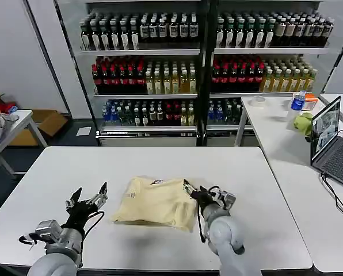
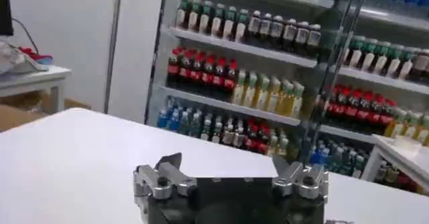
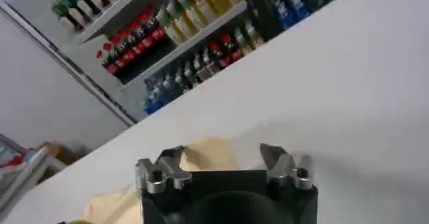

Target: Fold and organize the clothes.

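The pale yellow soft cloth T-shirt looks matt and lightly creased; the smooth white table seems faintly glossy; silvery metal-looking fingers have black bodies.

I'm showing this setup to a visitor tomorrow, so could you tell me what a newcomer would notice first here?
The folded cream T-shirt lies mid-table on the white table, between the two arms. The right pincer sits open at the shirt's right edge, while the left pincer hovers open over bare table to the shirt's left. Behind, shelves of bottles fill the back wall.
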Motion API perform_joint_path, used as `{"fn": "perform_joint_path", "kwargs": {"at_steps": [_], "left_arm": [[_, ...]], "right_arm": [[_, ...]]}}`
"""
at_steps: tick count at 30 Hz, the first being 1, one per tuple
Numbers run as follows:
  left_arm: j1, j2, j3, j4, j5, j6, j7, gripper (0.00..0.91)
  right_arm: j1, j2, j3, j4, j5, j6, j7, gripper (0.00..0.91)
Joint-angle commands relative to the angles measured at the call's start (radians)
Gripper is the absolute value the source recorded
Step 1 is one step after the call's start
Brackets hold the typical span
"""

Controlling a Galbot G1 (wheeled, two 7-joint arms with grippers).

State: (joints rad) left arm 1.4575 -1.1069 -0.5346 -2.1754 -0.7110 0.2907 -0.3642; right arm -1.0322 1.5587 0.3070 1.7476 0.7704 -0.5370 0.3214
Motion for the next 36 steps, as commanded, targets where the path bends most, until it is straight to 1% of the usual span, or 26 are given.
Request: {"fn": "perform_joint_path", "kwargs": {"at_steps": [1,3,8,13,21,25,26,27,28,29,31,32,34,36], "left_arm": [[0.041,0.017,-0.046,-0.016,0.01,-0.006,0.003,0.907],[0.04,0.018,-0.047,-0.014,0.009,-0.007,0.005,0.907],[0.039,0.01,-0.044,-0.006,0.011,-0.012,0.012,0.907],[0.033,0.005,-0.041,-0.002,0.012,-0.012,0.015,0.907],[0.026,0.004,-0.038,0.005,0.011,-0.009,0.018,0.907],[0.02,0.0,-0.031,0.007,0.013,-0.008,0.019,0.907],[0.018,-0.002,-0.029,0.007,0.013,-0.007,0.02,0.907],[0.016,-0.003,-0.028,0.007,0.013,-0.007,0.02,0.907],[0.016,-0.003,-0.027,0.008,0.013,-0.007,0.021,0.907],[0.015,-0.003,-0.025,0.007,0.013,-0.006,0.021,0.907],[0.015,-0.002,-0.024,0.006,0.014,-0.006,0.022,0.907],[0.016,0.0,-0.023,0.003,0.015,-0.006,0.022,0.907],[0.014,0.002,-0.021,0.003,0.02,-0.006,0.024,0.907],[0.01,0.004,-0.018,0.001,0.025,-0.006,0.024,0.907]], "right_arm": [[0.121,0.064,-0.008,-0.164,0.141,-0.006,0.015,0.01],[0.121,0.066,-0.007,-0.174,0.142,0.011,0.016,0.0],[0.139,0.08,0.0,-0.201,0.13,0.024,0.007,0.0],[0.18,0.082,0.019,-0.239,0.115,0.021,-0.002,0.0],[0.223,0.045,0.012,-0.277,0.075,0.011,-0.026,0.0],[0.241,0.045,0.003,-0.297,0.04,0.011,-0.039,0.0],[0.242,0.045,0.002,-0.295,0.017,-0.003,-0.042,0.0],[0.239,0.043,0.0,-0.291,0.002,-0.015,-0.044,0.252],[0.237,0.041,-0.001,-0.286,-0.015,-0.019,-0.047,0.695],[0.228,0.034,-0.011,-0.269,-0.058,-0.016,-0.059,0.907],[0.211,0.018,-0.025,-0.236,-0.125,-0.003,-0.069,0.907],[0.191,0.005,-0.037,-0.2,-0.199,0.023,-0.078,0.907],[0.167,-0.013,-0.054,-0.158,-0.294,0.074,-0.083,0.907],[0.115,-0.055,-0.066,-0.109,-0.423,0.141,-0.087,0.907]]}}
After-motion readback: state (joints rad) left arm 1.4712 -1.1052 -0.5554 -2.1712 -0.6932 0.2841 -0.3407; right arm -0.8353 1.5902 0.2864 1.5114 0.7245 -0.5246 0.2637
